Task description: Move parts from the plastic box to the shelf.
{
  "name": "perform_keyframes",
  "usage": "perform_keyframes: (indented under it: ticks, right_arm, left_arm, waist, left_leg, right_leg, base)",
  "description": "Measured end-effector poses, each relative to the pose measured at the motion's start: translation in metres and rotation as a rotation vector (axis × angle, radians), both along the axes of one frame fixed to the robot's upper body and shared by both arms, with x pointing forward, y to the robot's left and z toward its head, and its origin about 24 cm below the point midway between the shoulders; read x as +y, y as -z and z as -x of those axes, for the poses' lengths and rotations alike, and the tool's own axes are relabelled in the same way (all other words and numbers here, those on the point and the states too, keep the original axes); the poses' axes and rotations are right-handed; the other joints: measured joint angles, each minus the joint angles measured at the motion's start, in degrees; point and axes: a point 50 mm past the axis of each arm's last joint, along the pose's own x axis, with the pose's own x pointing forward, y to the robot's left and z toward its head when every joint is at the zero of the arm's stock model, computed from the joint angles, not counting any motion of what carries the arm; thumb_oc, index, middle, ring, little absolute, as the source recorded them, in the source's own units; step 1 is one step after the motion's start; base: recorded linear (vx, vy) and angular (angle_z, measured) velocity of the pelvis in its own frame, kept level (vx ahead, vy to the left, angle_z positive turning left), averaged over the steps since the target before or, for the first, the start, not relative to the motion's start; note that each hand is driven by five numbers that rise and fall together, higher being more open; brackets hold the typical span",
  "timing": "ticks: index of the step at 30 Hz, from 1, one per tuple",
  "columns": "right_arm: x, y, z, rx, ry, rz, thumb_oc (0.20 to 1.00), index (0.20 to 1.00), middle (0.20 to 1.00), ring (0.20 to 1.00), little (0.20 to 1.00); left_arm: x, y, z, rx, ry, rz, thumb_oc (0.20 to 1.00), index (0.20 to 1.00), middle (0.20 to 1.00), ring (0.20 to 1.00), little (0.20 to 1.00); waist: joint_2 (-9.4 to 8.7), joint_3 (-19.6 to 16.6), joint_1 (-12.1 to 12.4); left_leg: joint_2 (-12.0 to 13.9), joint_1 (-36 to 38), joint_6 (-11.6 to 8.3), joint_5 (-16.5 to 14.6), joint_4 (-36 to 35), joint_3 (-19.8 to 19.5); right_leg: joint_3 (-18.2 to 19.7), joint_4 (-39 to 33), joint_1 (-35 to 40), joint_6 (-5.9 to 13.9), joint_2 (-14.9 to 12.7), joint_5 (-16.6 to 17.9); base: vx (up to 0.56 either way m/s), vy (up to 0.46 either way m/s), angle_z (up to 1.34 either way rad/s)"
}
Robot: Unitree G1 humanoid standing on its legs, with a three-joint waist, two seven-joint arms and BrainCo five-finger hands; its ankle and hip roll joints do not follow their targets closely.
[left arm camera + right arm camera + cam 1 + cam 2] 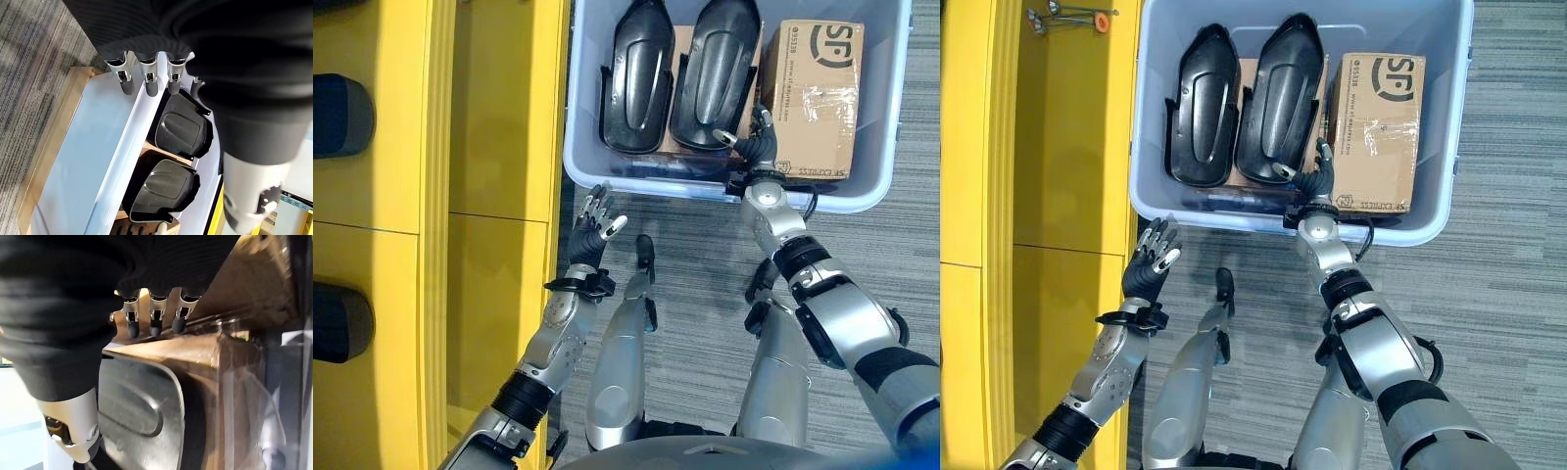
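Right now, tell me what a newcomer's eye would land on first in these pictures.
First the pale plastic box raised above the grey carpet, holding two glossy black parts side by side and a cardboard carton to their right. Next the right hand, reaching over the box's near wall between the right-hand black part and the carton, fingers relaxed. Then the bright yellow shelf along the left, with the open left hand raised beside it.

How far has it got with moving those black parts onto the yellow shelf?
Two dark parts already rest on the yellow shelf. The right hand, fingers relaxed, reaches into the plastic box beside a black part but holds nothing. The left hand hangs open outside it. Two black parts and a cardboard box remain inside.
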Motion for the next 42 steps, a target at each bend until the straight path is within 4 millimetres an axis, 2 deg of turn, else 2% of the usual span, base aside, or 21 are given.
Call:
perform_keyframes:
  ticks: [4,7,18,24,28,32,37,42]
  right_arm:
    - [-0.014,-0.008,-0.003,-0.012,0.043,0.006,1.0,1.0,1.0,1.0,1.0]
    - [-0.018,-0.026,-0.007,-0.054,0.058,0.002,1.0,1.0,1.0,1.0,1.0]
    - [-0.024,-0.038,-0.013,-0.049,0.096,0.008,1.0,1.0,1.0,1.0,1.0]
    - [-0.041,-0.046,-0.015,-0.041,0.152,0.037,1.0,1.0,1.0,1.0,1.0]
    - [-0.044,-0.05,-0.017,-0.026,0.17,0.045,1.0,1.0,1.0,1.0,1.0]
    - [-0.057,-0.056,-0.017,-0.028,0.206,0.062,1.0,1.0,1.0,1.0,1.0]
    - [-0.065,-0.059,-0.017,-0.016,0.232,0.081,1.0,1.0,1.0,1.0,1.0]
    - [-0.079,-0.079,-0.016,-0.045,0.27,0.11,1.0,1.0,1.0,1.0,1.0]
  left_arm:
    - [-0.002,0.001,0.001,0.001,0.008,-0.002,1.0,1.0,1.0,1.0,1.0]
    - [-0.002,0.0,0.001,-0.003,0.007,-0.002,1.0,1.0,1.0,1.0,1.0]
    - [-0.003,0.0,0.001,-0.002,0.016,-0.007,1.0,1.0,1.0,1.0,1.0]
    - [-0.004,0.0,0.001,-0.005,0.024,-0.013,1.0,1.0,1.0,1.0,1.0]
    - [-0.004,-0.001,0.002,-0.011,0.034,-0.021,1.0,1.0,1.0,1.0,1.0]
    - [-0.006,0.0,0.002,-0.007,0.043,-0.023,1.0,1.0,1.0,1.0,1.0]
    - [-0.006,0.0,0.002,-0.008,0.044,-0.026,1.0,1.0,1.0,1.0,1.0]
    - [-0.006,-0.002,0.003,-0.02,0.043,-0.025,1.0,1.0,1.0,1.0,1.0]
  waist:
    - [0.02,-0.01,0.1]
    - [0.2,-0.11,0.21]
    - [0.5,-0.02,0.67]
    - [1.32,0.05,2.34]
    - [1.61,0.03,2.68]
    - [2.7,0.03,3.56]
    - [2.78,0.01,3.65]
    - [3.54,0.03,4.06]
  left_leg:
    - [0.0,-0.18,0.01,-0.01,-0.09,0.01]
    - [0.0,-2.39,0.32,0.38,-0.27,0.0]
    - [-0.47,-2.86,0.25,0.86,-0.86,-0.18]
    - [-0.74,-3.24,0.38,0.9,-0.85,-0.35]
    - [-0.95,-3.29,0.43,0.93,-0.86,-0.67]
    - [-0.99,-3.91,0.54,1.17,-0.85,-1.21]
    - [-1.5,-4.44,0.57,1.23,-0.92,-1.7]
    - [-2.08,-6.9,0.75,1.7,-0.9,-2.77]
  right_leg:
    - [0.04,0.13,-0.29,0.01,-0.06,-0.02]
    - [0.14,0.5,-2.76,-0.08,-0.2,0.14]
    - [0.19,0.17,-3.41,0.16,-0.56,0.21]
    - [0.11,0.04,-3.59,0.38,-0.93,0.34]
    - [0.06,0.07,-3.58,0.43,-0.95,0.35]
    - [-0.58,0.14,-3.63,0.47,-1.13,0.31]
    - [-0.91,1.17,-4.14,0.96,-2.02,-0.43]
    - [-1.77,1.54,-5.87,0.85,-2.72,-0.35]
  base:
    - [0.0,0.0,0.0]
    - [0.0,0.0,0.0]
    - [0.0,-0.001,0.0]
    - [0.04,-0.005,0.02]
    - [0.0,0.0,0.01]
    - [0.0,-0.002,0.07]
    - [0.01,0.001,0.08]
    - [0.01,0.004,0.1]
